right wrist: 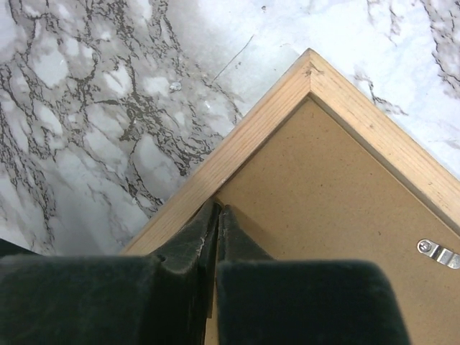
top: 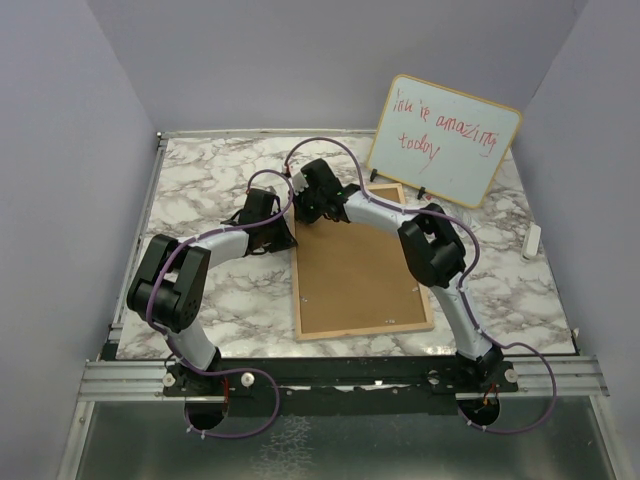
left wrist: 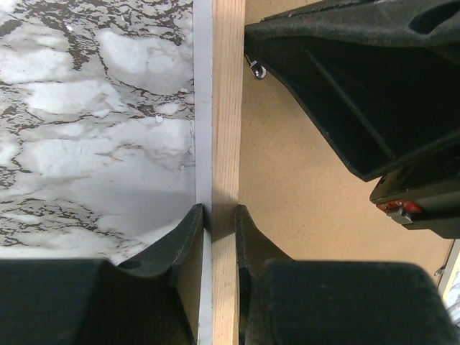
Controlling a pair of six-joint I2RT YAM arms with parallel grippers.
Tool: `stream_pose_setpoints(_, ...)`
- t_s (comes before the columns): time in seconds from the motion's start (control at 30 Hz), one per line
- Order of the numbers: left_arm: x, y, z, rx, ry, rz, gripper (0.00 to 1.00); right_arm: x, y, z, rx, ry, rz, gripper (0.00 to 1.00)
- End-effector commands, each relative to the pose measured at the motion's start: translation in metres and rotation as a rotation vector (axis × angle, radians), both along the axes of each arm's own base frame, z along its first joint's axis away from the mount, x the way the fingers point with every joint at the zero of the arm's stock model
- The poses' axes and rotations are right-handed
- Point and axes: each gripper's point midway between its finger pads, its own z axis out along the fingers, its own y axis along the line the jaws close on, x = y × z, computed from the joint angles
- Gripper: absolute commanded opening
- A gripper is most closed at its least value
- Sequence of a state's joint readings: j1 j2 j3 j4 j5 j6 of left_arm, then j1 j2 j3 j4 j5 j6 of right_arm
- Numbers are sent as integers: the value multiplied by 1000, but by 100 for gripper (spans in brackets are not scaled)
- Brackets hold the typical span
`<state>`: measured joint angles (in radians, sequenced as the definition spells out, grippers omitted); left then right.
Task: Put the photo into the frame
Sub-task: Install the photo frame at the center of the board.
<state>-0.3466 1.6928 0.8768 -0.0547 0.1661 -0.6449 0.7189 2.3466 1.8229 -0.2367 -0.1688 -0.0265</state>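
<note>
The frame (top: 365, 331) lies face down on the marble table, its light wood rails around the brown backing board (top: 360, 270). The photo is hidden. My left gripper (top: 290, 237) is shut on the frame's left rail (left wrist: 228, 108); its fingertips (left wrist: 194, 219) pinch the rail from both sides, and a thin white strip (left wrist: 203, 108) runs along the rail's outer side. My right gripper (top: 308, 205) is shut and empty; in the right wrist view its tips (right wrist: 218, 208) rest on the backing board (right wrist: 323, 201) just inside the frame's far-left corner (right wrist: 251, 136).
A wood-rimmed whiteboard (top: 445, 138) with red writing leans at the back right, just behind the frame. A small white object (top: 532, 240) lies at the right edge. A metal retaining clip (right wrist: 438, 252) sits on the backing board. Grey walls enclose the table.
</note>
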Motion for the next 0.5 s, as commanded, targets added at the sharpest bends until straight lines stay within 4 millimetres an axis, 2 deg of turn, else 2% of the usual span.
stream_pose_setpoints(0.0,-19,51,-45,211,121,78,11,-102,-45,-109,-242,378,120,2)
stream_pose_setpoints(0.33,-18,53,-45,211,122,81,11,-123,-30,-91,-146,418,241,1)
stream_pose_setpoints(0.47,-19,54,-45,214,124,81,10,-130,-30,-87,-132,423,277,2)
